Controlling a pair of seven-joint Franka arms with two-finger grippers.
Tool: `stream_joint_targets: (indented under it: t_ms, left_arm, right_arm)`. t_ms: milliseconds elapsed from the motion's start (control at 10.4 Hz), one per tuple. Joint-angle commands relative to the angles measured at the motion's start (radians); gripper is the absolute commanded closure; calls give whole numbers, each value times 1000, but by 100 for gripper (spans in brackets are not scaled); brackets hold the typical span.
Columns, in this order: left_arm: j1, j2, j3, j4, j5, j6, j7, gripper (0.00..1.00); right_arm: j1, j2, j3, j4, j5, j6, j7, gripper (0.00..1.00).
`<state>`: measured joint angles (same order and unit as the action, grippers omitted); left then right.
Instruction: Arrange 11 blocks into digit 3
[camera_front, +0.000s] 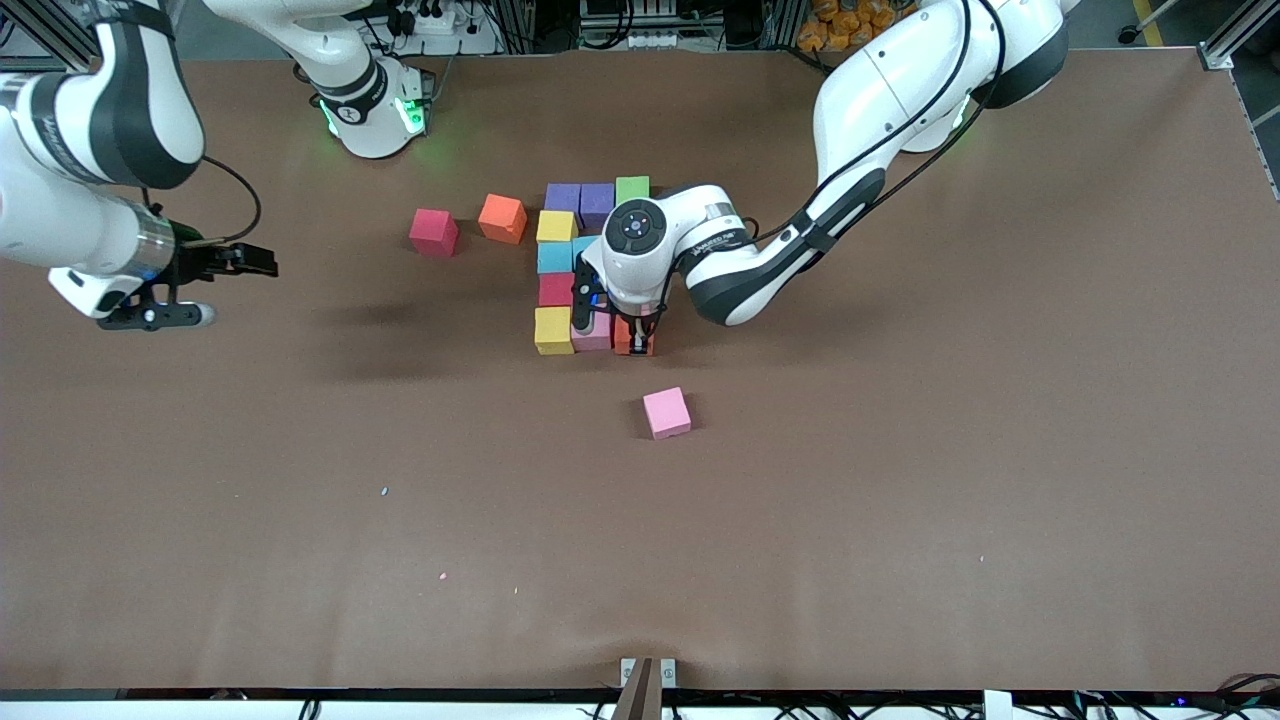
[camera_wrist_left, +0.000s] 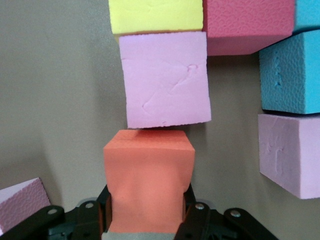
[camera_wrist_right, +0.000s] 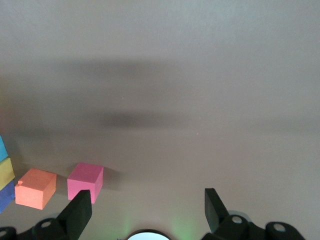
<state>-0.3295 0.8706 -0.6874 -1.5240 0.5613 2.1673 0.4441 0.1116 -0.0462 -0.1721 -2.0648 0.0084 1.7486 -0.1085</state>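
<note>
My left gripper (camera_front: 634, 338) is shut on an orange block (camera_wrist_left: 148, 180), low at the table next to a pink block (camera_front: 592, 334) that sits beside a yellow block (camera_front: 553, 330). Farther from the camera in the group are a red block (camera_front: 556, 289), blue blocks (camera_front: 555, 257), a yellow block (camera_front: 556, 226), two purple blocks (camera_front: 578, 200) and a green block (camera_front: 632, 188). The left wrist view shows the pink block (camera_wrist_left: 166, 80) and another pink one (camera_wrist_left: 292, 152) hidden under the wrist. Loose are a red block (camera_front: 433, 232), an orange block (camera_front: 502, 218) and a pink block (camera_front: 666, 413). My right gripper (camera_front: 225, 288) moves through the air open and empty.
The left arm's wrist (camera_front: 650, 245) covers part of the group of blocks. The brown table (camera_front: 900, 480) is bare toward the front camera and toward both ends. The right wrist view shows the loose orange block (camera_wrist_right: 35, 187) and red block (camera_wrist_right: 86, 181).
</note>
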Motion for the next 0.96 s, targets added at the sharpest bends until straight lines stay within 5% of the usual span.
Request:
stream_joint_targets:
  t_ms: [0, 289, 866]
  left_arm:
    - [-16, 4, 2, 7, -15, -3, -27, 100]
    - [-23, 10, 5, 10, -15, 3, -30, 100]
    - [-29, 11, 6, 10, -15, 5, -33, 100]
  right_arm:
    - [-26, -1, 22, 99, -16, -58, -17, 0]
    - [-27, 11, 20, 253, -16, -183, -14, 0]
    - [-21, 19, 22, 385, -4, -221, -14, 0]
